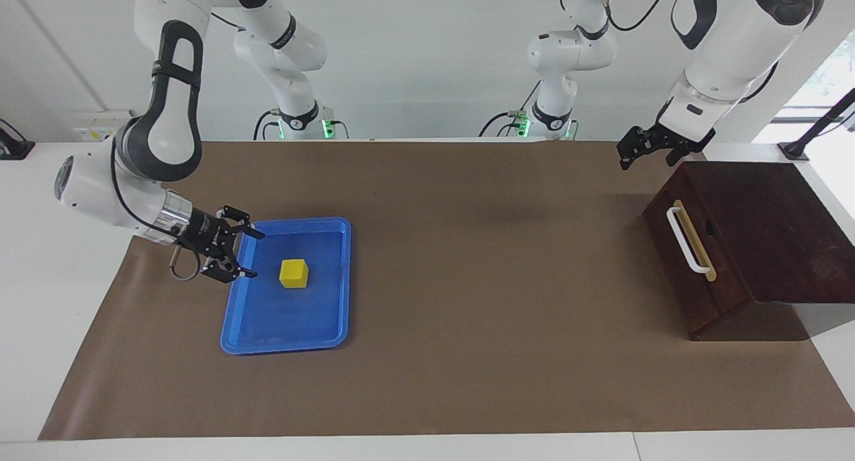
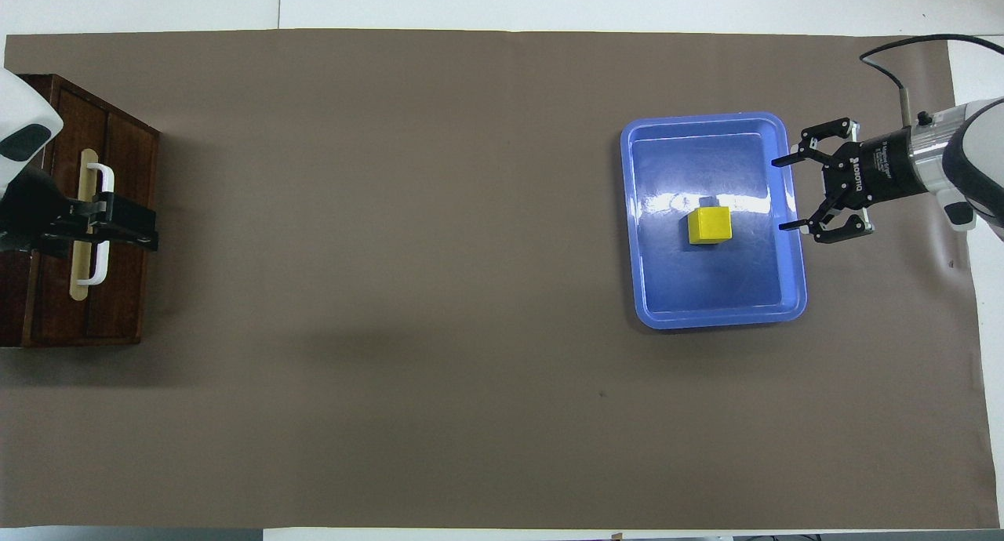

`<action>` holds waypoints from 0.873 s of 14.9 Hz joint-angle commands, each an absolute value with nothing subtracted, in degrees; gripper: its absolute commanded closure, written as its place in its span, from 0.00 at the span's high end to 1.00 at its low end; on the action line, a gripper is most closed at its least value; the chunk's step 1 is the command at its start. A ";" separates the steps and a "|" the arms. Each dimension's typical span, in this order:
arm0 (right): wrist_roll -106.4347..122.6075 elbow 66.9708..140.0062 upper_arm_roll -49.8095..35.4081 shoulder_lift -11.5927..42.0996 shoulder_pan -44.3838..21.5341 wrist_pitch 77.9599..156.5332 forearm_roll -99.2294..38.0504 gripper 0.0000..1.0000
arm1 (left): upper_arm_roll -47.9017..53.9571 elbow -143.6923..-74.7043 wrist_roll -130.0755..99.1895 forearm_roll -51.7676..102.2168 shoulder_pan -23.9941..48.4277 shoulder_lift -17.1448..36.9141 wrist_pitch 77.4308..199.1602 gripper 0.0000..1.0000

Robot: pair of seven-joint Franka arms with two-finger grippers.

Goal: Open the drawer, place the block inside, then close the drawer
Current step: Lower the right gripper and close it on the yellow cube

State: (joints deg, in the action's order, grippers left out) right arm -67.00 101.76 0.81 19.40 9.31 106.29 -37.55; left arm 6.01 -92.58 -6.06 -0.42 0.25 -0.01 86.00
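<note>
Block in tray, drawer shut

The yellow block point(image 1: 294, 273) is seen in the blue tray point(image 1: 332, 327); the right claw point(image 1: 247, 252), spread and empty, is held at the tray's rim, the left claw point(image 1: 634, 150), wide open and empty, above the closed drawer point(image 1: 678, 260).

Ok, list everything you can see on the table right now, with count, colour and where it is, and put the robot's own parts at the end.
block: one, bright yellow, in the blue tray, near its middle.
tray: one, blue, flat, on the brown mat toward the right arm's end of the table.
drawer: one, dark brown wood with a white bar handle, shut, in its box at the left arm's end of the table.
mat: one, brown, covering most of the white table.
right gripper: one, black, open, low over the tray's edge, pointing at the block, not touching it.
left gripper: one, black, open, raised above the drawer box, off the handle.
</note>
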 commanded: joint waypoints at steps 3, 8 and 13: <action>-60.40 106.95 0.53 19.51 9.67 109.16 -43.50 0.97 | 5.98 -92.90 -5.80 -0.09 -0.09 -0.97 85.43 1.00; -56.96 109.68 0.53 20.12 9.93 113.89 -46.58 0.97 | 5.98 -92.90 -5.80 -0.09 -0.09 -0.97 85.43 1.00; -55.02 110.74 0.53 21.45 9.23 116.71 -48.87 0.97 | 5.98 -92.90 -5.80 0.00 -0.09 -0.97 85.52 1.00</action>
State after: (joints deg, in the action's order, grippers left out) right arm -56.93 109.25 0.79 21.45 9.32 114.50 -47.03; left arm 6.01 -92.58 -6.06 -0.42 0.25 -0.02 86.00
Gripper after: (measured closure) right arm 0.026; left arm 0.000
